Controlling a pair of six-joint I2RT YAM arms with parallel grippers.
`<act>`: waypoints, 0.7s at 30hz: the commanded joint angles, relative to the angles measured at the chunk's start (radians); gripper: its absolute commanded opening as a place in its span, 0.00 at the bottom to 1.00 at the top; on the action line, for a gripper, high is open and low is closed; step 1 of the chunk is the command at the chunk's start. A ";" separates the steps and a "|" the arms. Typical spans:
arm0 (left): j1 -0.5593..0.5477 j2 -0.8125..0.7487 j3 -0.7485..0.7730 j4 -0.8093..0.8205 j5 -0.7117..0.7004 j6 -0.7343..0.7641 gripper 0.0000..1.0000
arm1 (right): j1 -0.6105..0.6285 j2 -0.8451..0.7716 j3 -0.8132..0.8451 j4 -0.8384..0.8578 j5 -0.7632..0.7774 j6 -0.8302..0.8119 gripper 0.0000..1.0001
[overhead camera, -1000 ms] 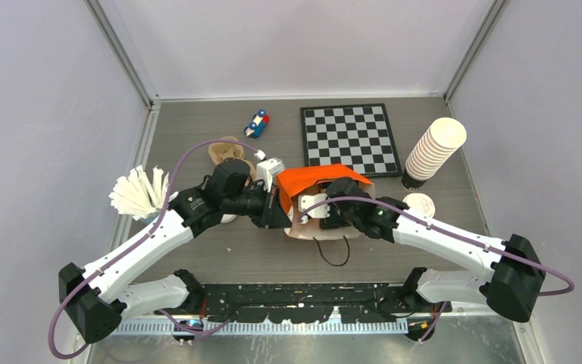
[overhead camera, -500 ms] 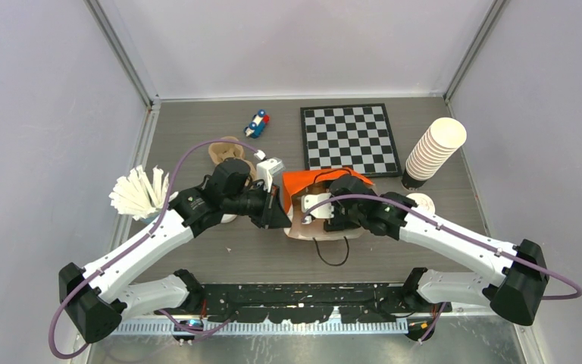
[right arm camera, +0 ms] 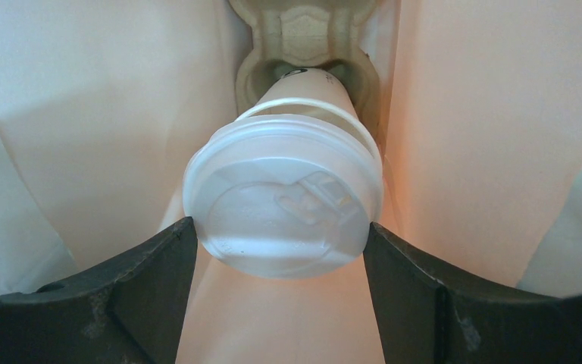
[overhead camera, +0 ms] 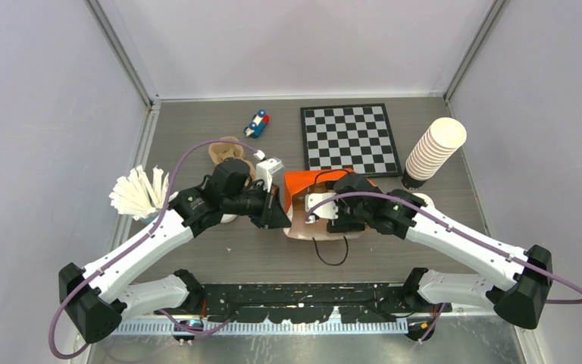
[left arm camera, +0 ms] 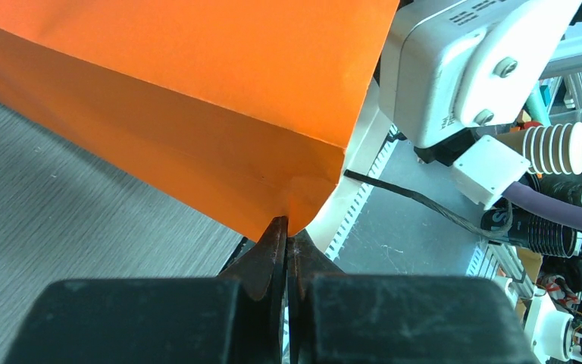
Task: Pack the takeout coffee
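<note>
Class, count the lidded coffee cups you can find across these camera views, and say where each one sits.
1. The lidded coffee cup sits inside the orange paper bag, its base in a pulp cup carrier, between the right claw's fingers. Others might be hidden deeper in the bag.

The counter (overhead camera: pixel 197 133) was grey with a wood grain. On it the orange bag (overhead camera: pixel 303 182) lay near the middle, its black cord (overhead camera: pixel 332 252) looping out toward 6 o'clock. A chessboard (overhead camera: pixel 348 138) lay flat at about 1 o'clock from the bag, and a small toy car (overhead camera: pixel 257 123) sat at 11 o'clock. A tan cup tray (overhead camera: pixel 224 151) rested at 10 o'clock, partly hidden by the left arm. White sticks (overhead camera: pixel 136 191), fanned out, lay at 9 o'clock. A leaning cup stack (overhead camera: pixel 433 150) stood at 2 o'clock, with a loose lid (overhead camera: pixel 424 200) at 3 o'clock.
</note>
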 commanded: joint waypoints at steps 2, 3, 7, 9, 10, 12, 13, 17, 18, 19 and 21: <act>-0.002 -0.019 0.007 0.020 0.015 -0.002 0.00 | 0.008 -0.020 0.049 -0.023 -0.011 0.042 0.70; -0.002 -0.017 0.007 0.022 0.017 -0.003 0.00 | 0.008 -0.018 0.048 -0.022 -0.009 0.045 0.73; -0.002 -0.016 0.008 0.022 0.019 -0.003 0.00 | 0.008 -0.023 0.037 0.023 0.016 0.054 0.64; -0.002 -0.019 0.007 0.021 0.020 -0.002 0.00 | 0.008 -0.024 0.020 0.040 0.025 0.046 0.59; -0.002 -0.019 0.007 0.021 0.021 -0.003 0.00 | 0.008 -0.022 0.012 0.050 0.029 0.044 0.59; -0.002 -0.020 0.008 0.021 0.022 -0.003 0.00 | 0.007 -0.021 -0.014 0.090 0.040 0.040 0.58; -0.002 -0.020 0.009 0.022 0.023 -0.003 0.00 | 0.006 -0.021 -0.030 0.115 0.045 0.040 0.59; -0.002 -0.018 0.011 0.024 0.034 -0.005 0.00 | -0.007 -0.002 -0.057 0.161 0.046 0.047 0.60; -0.002 -0.018 0.012 0.026 0.035 -0.006 0.00 | -0.009 0.009 -0.061 0.165 0.048 0.050 0.60; -0.002 -0.018 0.012 0.027 0.038 -0.008 0.00 | -0.012 0.010 -0.066 0.174 0.048 0.053 0.60; -0.002 -0.018 0.012 0.032 0.040 -0.011 0.00 | -0.021 0.008 -0.078 0.198 0.046 0.058 0.61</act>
